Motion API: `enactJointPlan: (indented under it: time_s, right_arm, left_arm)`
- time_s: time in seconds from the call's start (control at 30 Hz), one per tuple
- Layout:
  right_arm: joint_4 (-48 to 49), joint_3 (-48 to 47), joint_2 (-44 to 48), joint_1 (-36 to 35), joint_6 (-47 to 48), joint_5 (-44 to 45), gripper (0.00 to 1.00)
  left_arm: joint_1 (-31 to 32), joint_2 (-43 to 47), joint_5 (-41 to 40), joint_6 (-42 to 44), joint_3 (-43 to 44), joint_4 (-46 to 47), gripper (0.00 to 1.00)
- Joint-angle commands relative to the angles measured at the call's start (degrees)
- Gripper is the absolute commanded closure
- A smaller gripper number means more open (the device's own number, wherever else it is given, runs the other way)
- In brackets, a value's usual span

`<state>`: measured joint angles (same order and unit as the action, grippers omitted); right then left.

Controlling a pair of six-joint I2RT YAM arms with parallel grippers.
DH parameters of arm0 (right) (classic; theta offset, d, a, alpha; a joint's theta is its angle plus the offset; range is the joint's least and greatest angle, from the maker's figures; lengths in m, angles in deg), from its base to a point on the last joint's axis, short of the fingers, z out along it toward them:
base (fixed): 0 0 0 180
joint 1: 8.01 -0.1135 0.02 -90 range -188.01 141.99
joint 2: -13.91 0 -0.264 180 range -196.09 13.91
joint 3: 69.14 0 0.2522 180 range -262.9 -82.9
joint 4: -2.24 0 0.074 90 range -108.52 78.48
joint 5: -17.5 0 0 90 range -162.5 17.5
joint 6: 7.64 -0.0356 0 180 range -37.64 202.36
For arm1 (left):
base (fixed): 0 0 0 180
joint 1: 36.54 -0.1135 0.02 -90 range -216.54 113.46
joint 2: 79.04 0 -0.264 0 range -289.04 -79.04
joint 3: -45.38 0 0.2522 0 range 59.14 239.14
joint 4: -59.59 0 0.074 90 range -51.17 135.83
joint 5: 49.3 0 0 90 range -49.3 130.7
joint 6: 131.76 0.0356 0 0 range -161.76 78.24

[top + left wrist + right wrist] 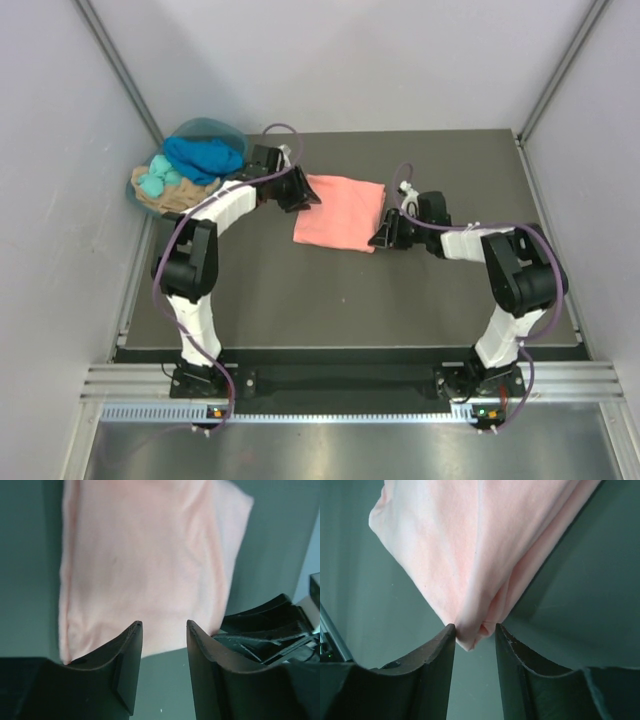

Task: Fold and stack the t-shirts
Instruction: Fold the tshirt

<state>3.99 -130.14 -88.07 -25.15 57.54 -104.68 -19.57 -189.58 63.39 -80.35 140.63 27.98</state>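
A salmon-pink t-shirt [340, 212] lies folded into a rectangle in the middle of the dark table [300, 300]. My left gripper [308, 195] is at its far left corner, open, with the shirt's edge [145, 565] just beyond the fingertips and nothing between them. My right gripper [380, 238] is at the near right corner. In the right wrist view its jaws [475, 627] stand apart, and the shirt's bunched corner [480, 545] pokes between the tips, touching one finger with a gap to the other. Blue [205, 152], turquoise [155, 178] and tan [170, 197] t-shirts lie heaped at the far left.
A round teal basket [205, 127] stands at the table's far left corner around the heap of shirts. Grey walls close in the left, right and far sides. The arms' bases sit on a rail [340, 385] at the near edge.
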Motion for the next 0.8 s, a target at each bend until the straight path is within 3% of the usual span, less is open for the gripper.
enactJointPlan:
  time_s: [0.0, 0.27, 0.77]
  right_arm:
    - [-5.12, -2.50, 3.19, 0.62, 1.53, 0.90, 0.61]
    - [-3.39, -4.61, -1.11, 0.54, -0.31, -1.56, 0.60]
    - [-2.06, -5.23, -6.66, -0.61, 1.44, -3.94, 0.66]
  left_arm:
    - [-1.24, -3.35, 7.43, 2.46, 5.42, 8.96, 0.55]
    - [-2.56, -16.62, 8.06, 2.91, 18.25, 10.64, 0.57]
    - [-7.04, -29.99, 6.65, -6.31, 27.31, 19.24, 0.57]
